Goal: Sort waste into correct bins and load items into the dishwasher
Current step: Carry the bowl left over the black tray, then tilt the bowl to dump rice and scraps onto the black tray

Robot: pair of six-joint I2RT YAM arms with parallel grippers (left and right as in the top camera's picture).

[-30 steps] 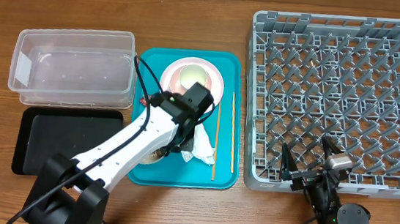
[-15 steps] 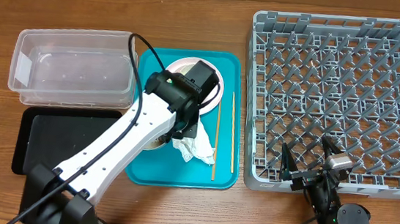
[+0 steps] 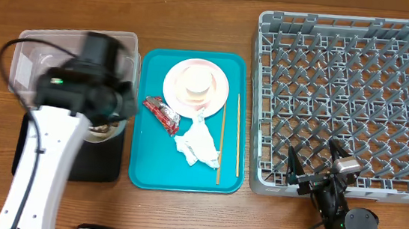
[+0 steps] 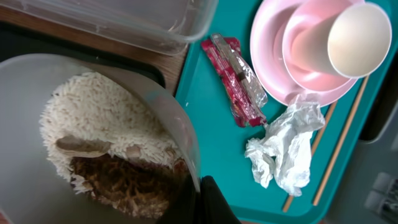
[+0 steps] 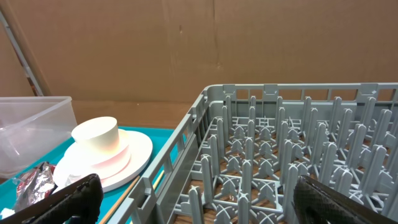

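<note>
The left gripper (image 4: 200, 196) is clamped on the rim of a white round bowl (image 4: 163, 106). Only its own wrist view shows this, with one dark finger (image 4: 214, 205) pressed against the rim. From overhead the arm's body hides the grip and most of the bowl. The wrist view also shows the load: white rice grains (image 4: 106, 118) with brown food bits (image 4: 118, 180) heaped beside them. Overhead, the bowl is over the far right part of the shallow black rectangular tray (image 3: 102, 163), just near of the clear plastic rectangular tub (image 3: 36, 61); it is held clear of the tray. To the right, on the flat teal tray (image 3: 225, 178), lie a red shiny snack wrapper (image 3: 161, 115), a crumpled white tissue (image 3: 198, 145) and two thin wooden chopsticks (image 3: 221, 146). At the tray's far end is a pale pink round plate (image 3: 218, 93) carrying a small white cup (image 3: 195, 83), which the right wrist view shows standing upright. The right gripper (image 3: 313, 161) has its fingers spread wide and empty at the near edge of the large square grey plastic dish rack (image 3: 343, 83).
</note>
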